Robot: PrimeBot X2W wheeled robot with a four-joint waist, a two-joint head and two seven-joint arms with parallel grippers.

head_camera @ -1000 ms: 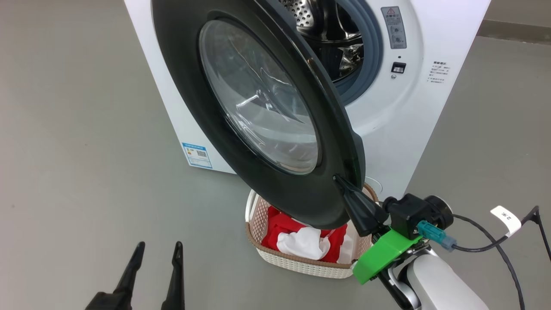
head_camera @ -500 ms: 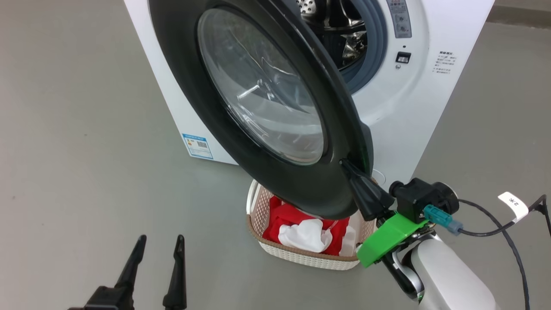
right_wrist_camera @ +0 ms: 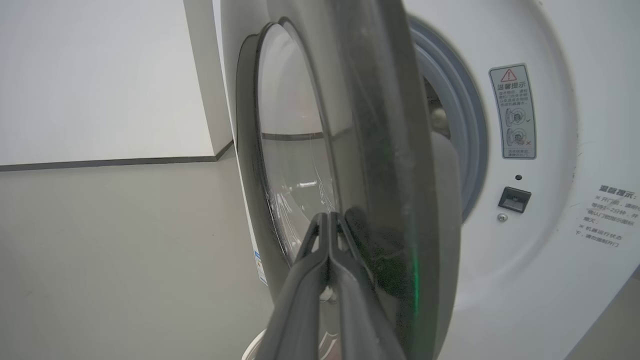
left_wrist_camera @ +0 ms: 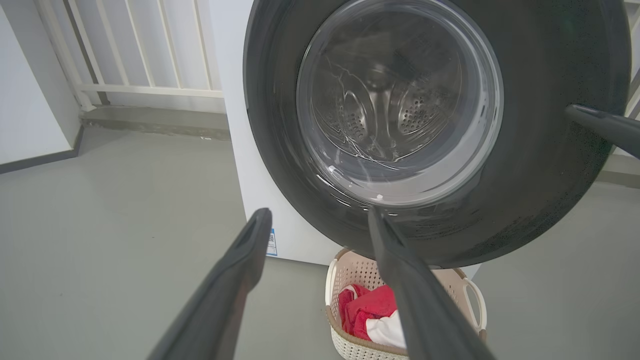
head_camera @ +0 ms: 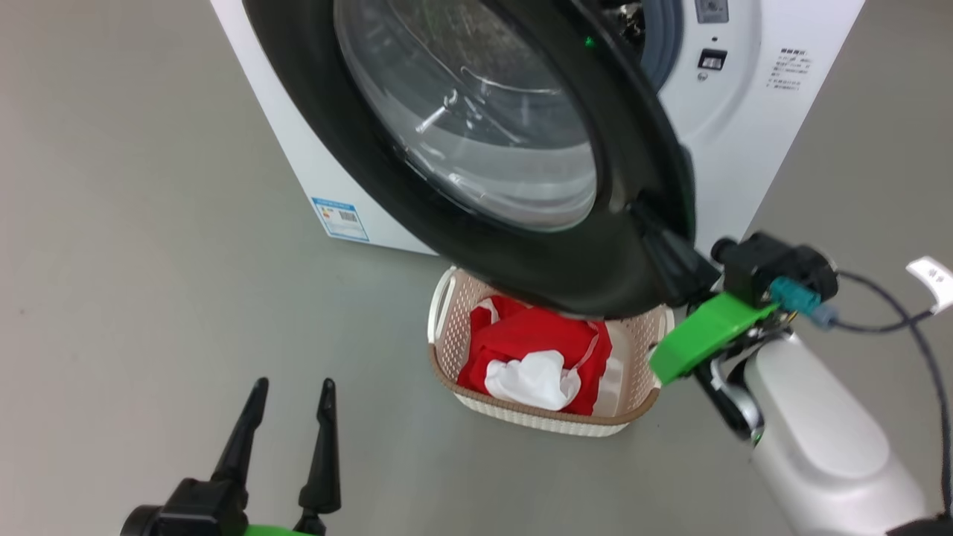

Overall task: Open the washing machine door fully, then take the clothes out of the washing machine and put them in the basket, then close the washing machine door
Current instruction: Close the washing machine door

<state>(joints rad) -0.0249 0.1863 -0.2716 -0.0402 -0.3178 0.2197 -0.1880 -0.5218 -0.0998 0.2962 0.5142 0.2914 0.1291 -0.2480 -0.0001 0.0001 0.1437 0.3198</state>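
The door [head_camera: 551, 268] stands ajar, angled partway across the front of the washer [head_camera: 744, 149]. The right gripper [right_wrist_camera: 329, 217] has its fingers pressed together, holding nothing, with the tips against the outer face of the door's black rim near its free edge. Under the door, on the floor [head_camera: 149, 298] in front of the washer, sits the basket [head_camera: 536, 420] with the clothes [head_camera: 536, 342] inside it, red with a white piece on top. The left gripper [head_camera: 292, 383] hangs low to the left, fingers apart and empty, well away from both.
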